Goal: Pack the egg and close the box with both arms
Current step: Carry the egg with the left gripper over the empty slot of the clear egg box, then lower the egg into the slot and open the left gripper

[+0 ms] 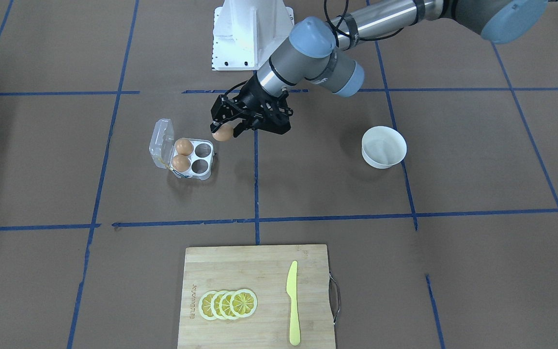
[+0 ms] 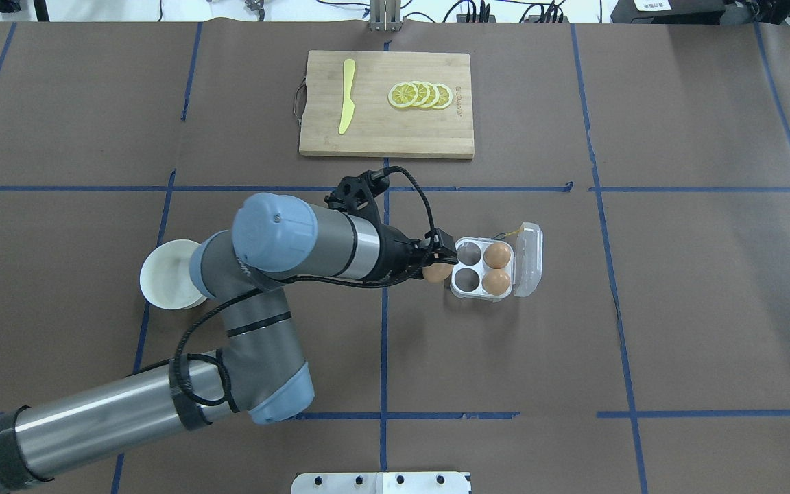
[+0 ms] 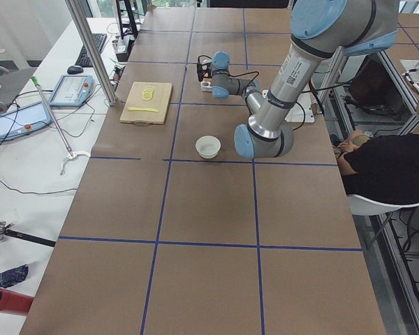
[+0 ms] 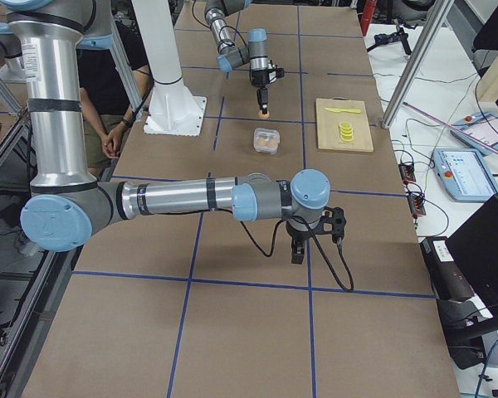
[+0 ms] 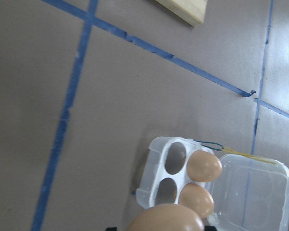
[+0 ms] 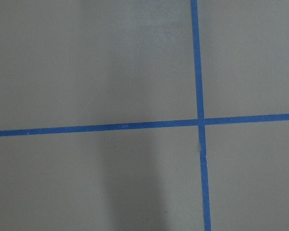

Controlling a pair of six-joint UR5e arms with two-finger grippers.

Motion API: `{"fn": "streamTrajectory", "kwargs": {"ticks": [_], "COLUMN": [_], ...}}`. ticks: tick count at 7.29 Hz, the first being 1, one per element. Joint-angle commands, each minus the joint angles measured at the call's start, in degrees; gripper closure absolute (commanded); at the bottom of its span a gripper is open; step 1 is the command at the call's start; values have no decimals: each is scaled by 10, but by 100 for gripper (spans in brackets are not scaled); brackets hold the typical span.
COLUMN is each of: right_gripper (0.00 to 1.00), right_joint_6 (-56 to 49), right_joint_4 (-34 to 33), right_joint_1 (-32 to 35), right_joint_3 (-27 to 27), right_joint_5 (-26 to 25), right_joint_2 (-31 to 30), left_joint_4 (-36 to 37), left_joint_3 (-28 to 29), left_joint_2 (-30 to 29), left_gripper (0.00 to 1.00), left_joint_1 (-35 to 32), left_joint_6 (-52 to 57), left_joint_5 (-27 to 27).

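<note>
Left gripper (image 1: 233, 127) is clamped on the egg (image 1: 222, 134), hanging just beside the box (image 1: 193, 156), whose lid (image 1: 161, 140) is open and whose two near cells (image 1: 203, 150) are free. Let go short of the rim and the egg drops and rolls away; nudge the light box and it slides. Right gripper (image 4: 303, 240) is well apart, open and empty.

Held egg (image 1: 222, 133): smooth, orange-brown, pinched between the fingers of the left gripper (image 1: 226, 130), near the box but outside it.
Box (image 1: 192, 156): small clear four-cell carton, flat on the table.
Lid (image 1: 160, 140): swung fully open.
Packed eggs: two alike (image 1: 184, 146) (image 1: 180, 163), in the cells beside the hinge.
Empty cells (image 1: 204, 150): the two towards the held egg.
String (image 5: 241, 153): yellow-blue, at the hinge edge.
</note>
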Motion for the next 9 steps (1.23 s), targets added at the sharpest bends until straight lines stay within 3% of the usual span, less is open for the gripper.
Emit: {"fn": "streamTrajectory", "kwargs": {"ticks": [1, 4, 5, 6, 8, 9], "right_gripper": [0, 0, 0, 0, 0, 0], "right_joint_6": [0, 0, 0, 0, 1, 1], "right_joint_4": [-1, -1, -1, -1, 0, 0], "right_joint_1": [0, 0, 0, 0, 0, 0], "right_joint_3": [5, 4, 5, 5, 6, 13], "right_joint_5": [1, 1, 2, 9, 10, 11], "right_joint_2": [-2, -2, -2, -2, -1, -1], "left_joint_4": [-33, -41, -41, -41, -39, -24], "left_joint_3": [84, 94, 95, 93, 77, 67], "left_joint_2": [-59, -59, -58, -57, -57, -52], "left_gripper": [100, 100, 70, 1, 0, 0], "left_joint_1": [21, 23, 22, 22, 16, -3], "left_joint_6": [-1, -1, 3, 24, 30, 35], "left_joint_5": [41, 49, 52, 52, 47, 19]}}
